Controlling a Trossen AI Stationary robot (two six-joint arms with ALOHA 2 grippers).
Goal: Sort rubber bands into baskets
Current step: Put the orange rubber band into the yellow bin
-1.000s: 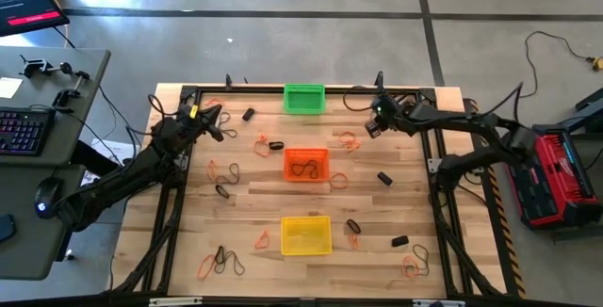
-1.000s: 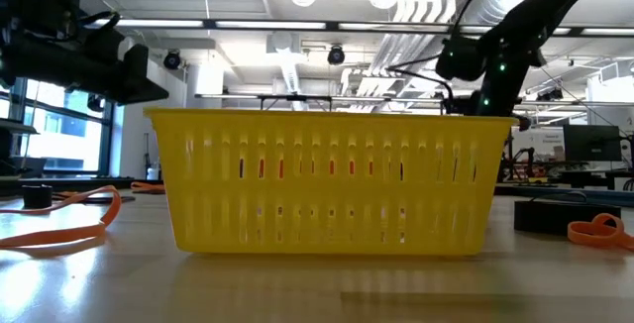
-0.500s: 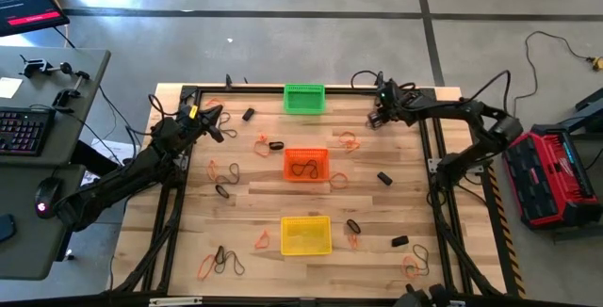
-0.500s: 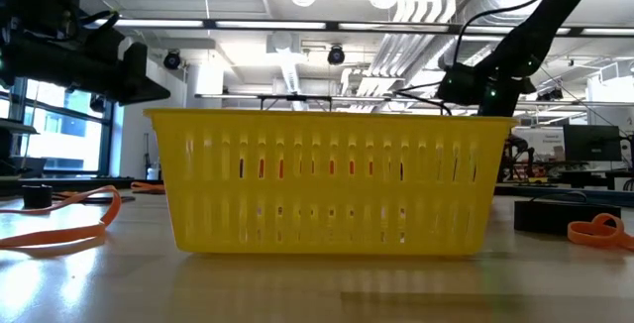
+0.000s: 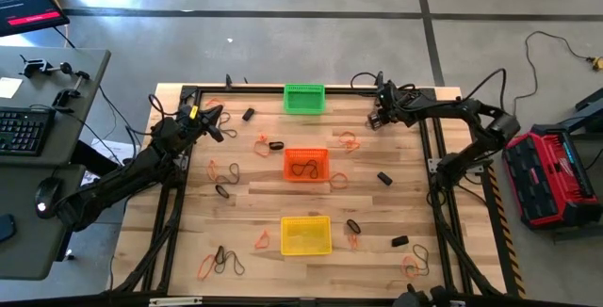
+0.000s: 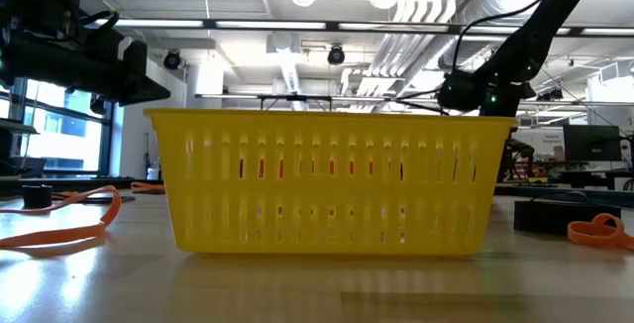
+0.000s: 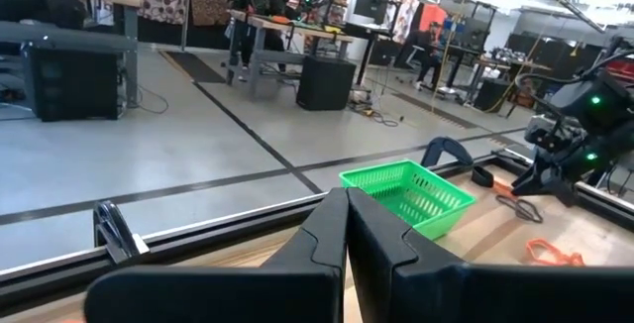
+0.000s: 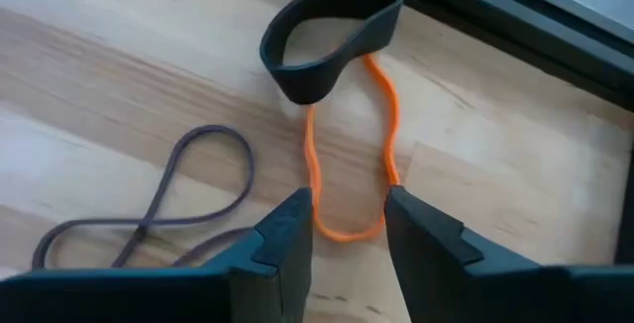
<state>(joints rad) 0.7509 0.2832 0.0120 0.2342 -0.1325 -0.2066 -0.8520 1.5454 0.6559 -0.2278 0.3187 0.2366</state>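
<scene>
- Up in the upper right of the high view, the right gripper (image 5: pixel 377 119) sits low over the far right part of the table (image 5: pixel 245 189), to the right of the green basket (image 5: pixel 304 98).
- Its fingers (image 8: pixel 287 239) are spread, with the end of a thin orange rubber band (image 8: pixel 349 164) lying flat on the wood between them; nothing is pinched.
- A thick black band (image 8: pixel 332 34) lies touching that orange loop's far end, and a thin dark brown band (image 8: pixel 168 199) lies just beside it.
- At the left of the high view, the left gripper (image 5: pixel 213 121) hangs above the table's far left part, its fingers (image 7: pixel 327 239) pressed together on nothing.
- The orange basket (image 5: pixel 306 164) sits mid-frame with a dark band (image 5: pixel 302 168) inside; the yellow basket (image 5: pixel 306 234) stands below it.
- More rubber bands (image 5: pixel 222 172) lie scattered over the wood.
</scene>
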